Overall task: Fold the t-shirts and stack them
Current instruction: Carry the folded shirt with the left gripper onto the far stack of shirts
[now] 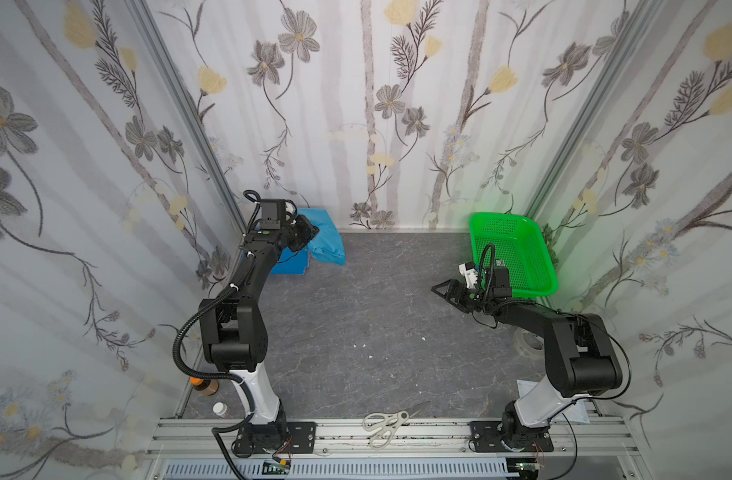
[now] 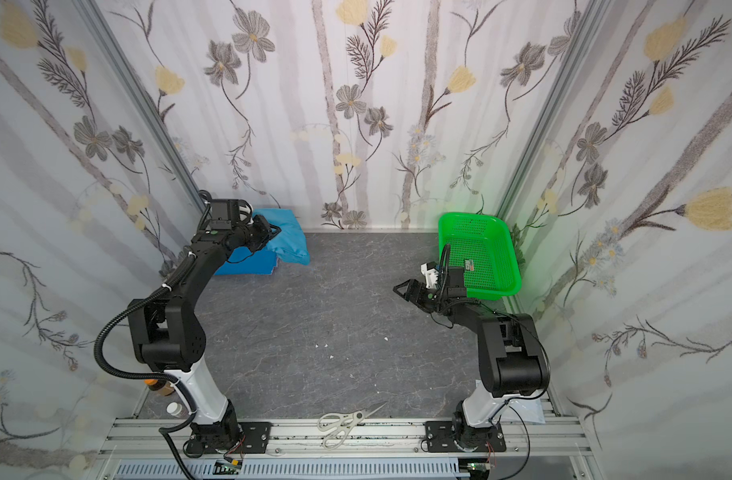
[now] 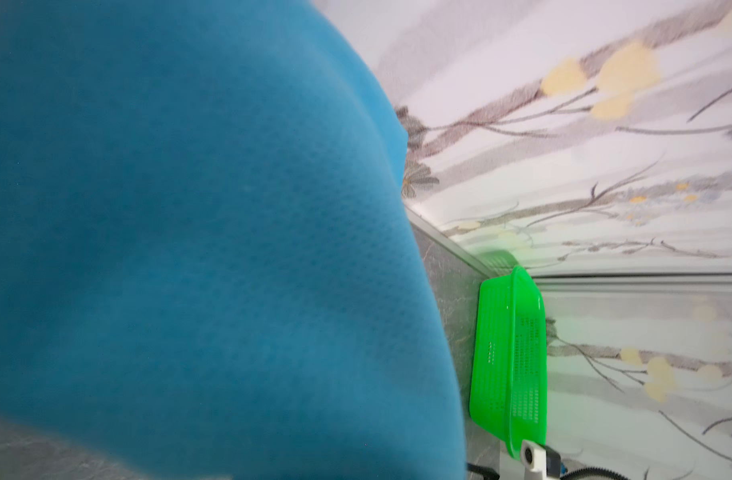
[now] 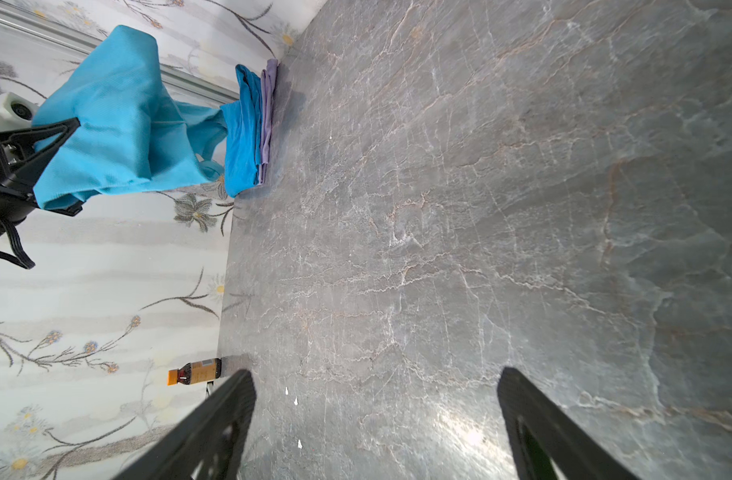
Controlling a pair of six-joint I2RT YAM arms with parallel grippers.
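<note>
Nearest, on the front rail, lie white scissors [image 1: 385, 428], and a brown bottle [image 1: 206, 386] stands by the left arm's base; neither belongs to the job. Beyond them the grey tabletop [image 1: 377, 324] lies open across its middle. Over its right side hovers the right pincer [image 1: 439, 293], released: the right wrist view shows only stone between its wide-spread fingers [image 4: 231, 399]. The green basket [image 1: 534, 286] sits just behind it, with no cloth in it that I can see. The work is farthest off, in the far left corner. There the left pincer [image 1: 309, 233] is clenched on the light sky-blue t-shirt [image 1: 329, 245], which is bunched and lifted and fills most of the left wrist view. Just below and beside it lies the stack [image 1: 287, 266]: a royal blue t-shirt [image 4: 241, 141] folded flat on a lilac t-shirt [image 4: 266, 120], close to the wall. The held shirt slants from the pincer down toward the stack, and its trailing end seems to touch the top layer. In both top views it overhangs the stack on the side toward the tabletop's middle. I judge the coming move turns on that offset, since the shirt must shift toward the corner to sit squarely. The left arm is at the stack; the right is well apart, across the tabletop.
</note>
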